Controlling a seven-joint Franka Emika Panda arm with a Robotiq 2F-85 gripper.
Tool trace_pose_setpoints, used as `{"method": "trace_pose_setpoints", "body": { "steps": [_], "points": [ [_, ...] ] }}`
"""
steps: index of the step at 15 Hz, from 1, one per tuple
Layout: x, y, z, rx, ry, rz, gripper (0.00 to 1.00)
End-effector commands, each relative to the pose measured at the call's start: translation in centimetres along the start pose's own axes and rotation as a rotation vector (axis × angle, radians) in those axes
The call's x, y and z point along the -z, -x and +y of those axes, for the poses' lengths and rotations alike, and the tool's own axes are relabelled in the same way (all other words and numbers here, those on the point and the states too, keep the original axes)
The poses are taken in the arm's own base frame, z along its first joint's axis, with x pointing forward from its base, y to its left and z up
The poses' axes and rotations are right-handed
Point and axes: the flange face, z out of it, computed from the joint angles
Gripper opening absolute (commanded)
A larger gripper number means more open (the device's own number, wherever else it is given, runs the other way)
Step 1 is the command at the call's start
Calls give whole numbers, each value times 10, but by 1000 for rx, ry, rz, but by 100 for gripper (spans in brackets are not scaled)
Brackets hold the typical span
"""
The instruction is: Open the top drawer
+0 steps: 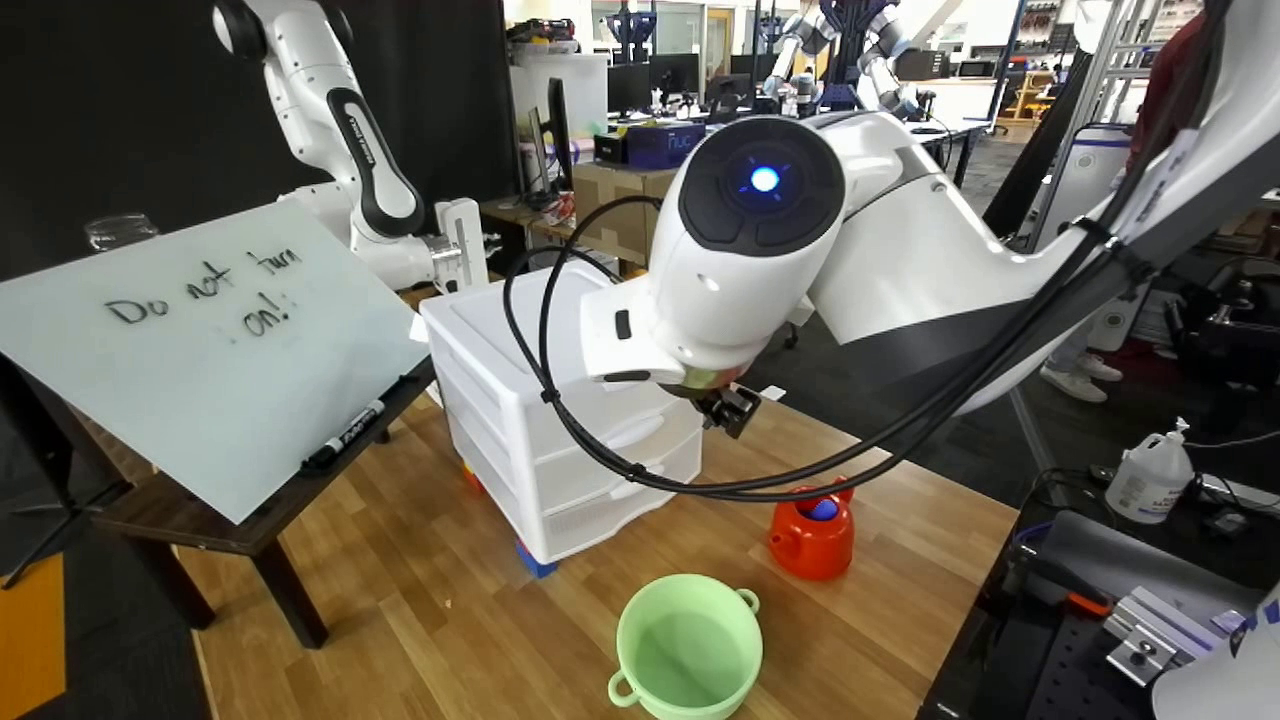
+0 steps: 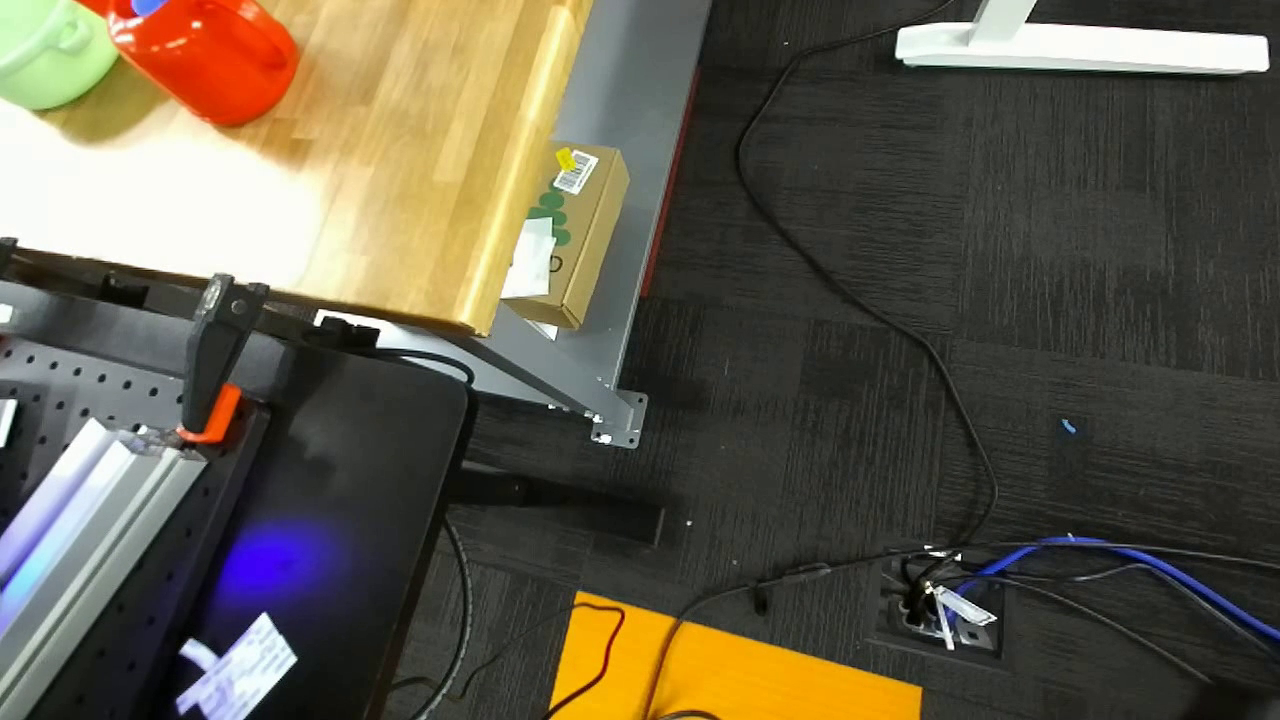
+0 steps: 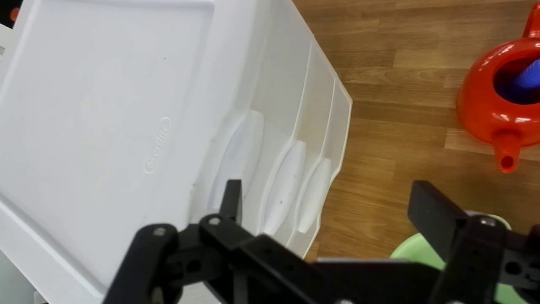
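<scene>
Gripper [image 3: 328, 194] is spread wide; top drawer [image 3: 274, 103], wrist view's centre, is best hooked behind its lip [image 3: 239, 154], not yanked.

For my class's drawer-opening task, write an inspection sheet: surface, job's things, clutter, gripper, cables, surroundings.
Surface: wooden table, with glare in an exterior view.
Job's things: top drawer, highest of three in the drawer unit, looks closed.
Clutter: red spouted vessel with something blue inside; green tub; board reading "Do not turn on!"; marker.
Gripper: open, holding nothing; a finger overlaps the top drawer's handle in the wrist view, contact uncertain.
Cables: black cables loop along the arm; blue cable on the floor.
Surroundings: another white robot arm beyond the board; someone's shoes.
</scene>
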Motion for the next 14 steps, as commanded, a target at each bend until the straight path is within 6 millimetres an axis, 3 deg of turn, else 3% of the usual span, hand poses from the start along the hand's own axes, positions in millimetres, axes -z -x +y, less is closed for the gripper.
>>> {"method": "trace_pose_setpoints", "body": {
  "steps": [1, 11, 14],
  "points": [
    [0, 0, 0, 0, -1, 0, 100],
    [0, 0, 0, 0, -1, 0, 100],
    [0, 14, 8, -30, 32, 14, 100]
  ]
}}
